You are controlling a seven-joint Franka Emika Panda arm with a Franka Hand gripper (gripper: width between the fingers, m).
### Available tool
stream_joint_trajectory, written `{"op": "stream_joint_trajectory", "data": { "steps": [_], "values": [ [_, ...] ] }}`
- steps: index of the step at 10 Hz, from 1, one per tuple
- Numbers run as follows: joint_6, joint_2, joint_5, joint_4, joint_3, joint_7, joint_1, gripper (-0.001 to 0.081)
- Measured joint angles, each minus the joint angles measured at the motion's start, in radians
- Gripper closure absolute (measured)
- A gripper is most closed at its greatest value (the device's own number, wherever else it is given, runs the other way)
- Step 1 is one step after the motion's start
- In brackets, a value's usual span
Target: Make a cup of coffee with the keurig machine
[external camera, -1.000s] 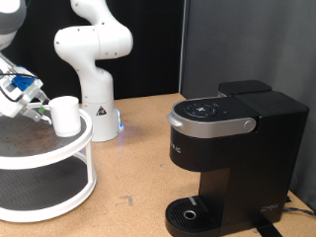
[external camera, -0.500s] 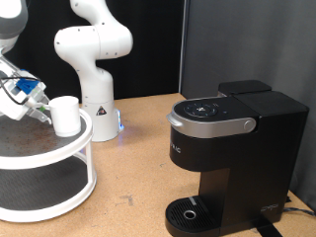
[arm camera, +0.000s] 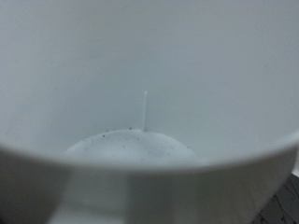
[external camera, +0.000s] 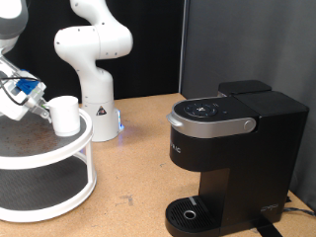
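Dark curtains hang behind a brown wooden tabletop (external camera: 128, 148) in the exterior view. At that view's left edge, the end effector (external camera: 38, 107), with blue and white parts, reaches in over the upper shelf of a white round two-tier stand (external camera: 69, 148). Directly beside its tip, on the side toward the view's right, stands the cup (external camera: 65, 115), a small white mug resting upright on the stand's top tier; end effector and cup appear to touch or nearly touch. Whether the fingers are spread wide or closed cannot be told from these views.

From the wrist view, the cup (arm camera: 149, 103) fills nearly the whole frame: its white inner wall, its rim curving across, and a pale speckled bottom are visible.

Well apart from the end effector, far toward the exterior view's right, sits the keurig machine (external camera: 232, 158), black with a silver lid handle and a round drip tray. A second white robot arm (external camera: 91, 49) stands behind the stand, beyond the end effector.
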Motion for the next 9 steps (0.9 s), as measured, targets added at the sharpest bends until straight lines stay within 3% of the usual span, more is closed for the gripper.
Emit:
{"op": "stream_joint_trajectory", "data": {
  "steps": [1,4,9],
  "values": [
    [0.007,-0.001,0.0,0.0,0.001,0.007,-0.004,0.0713],
    [-0.037,-0.019,0.004,0.027,0.014,0.065,-0.013,0.0737],
    [-0.134,-0.128,0.066,0.079,0.101,0.193,-0.016,0.0737]
  ]
}}
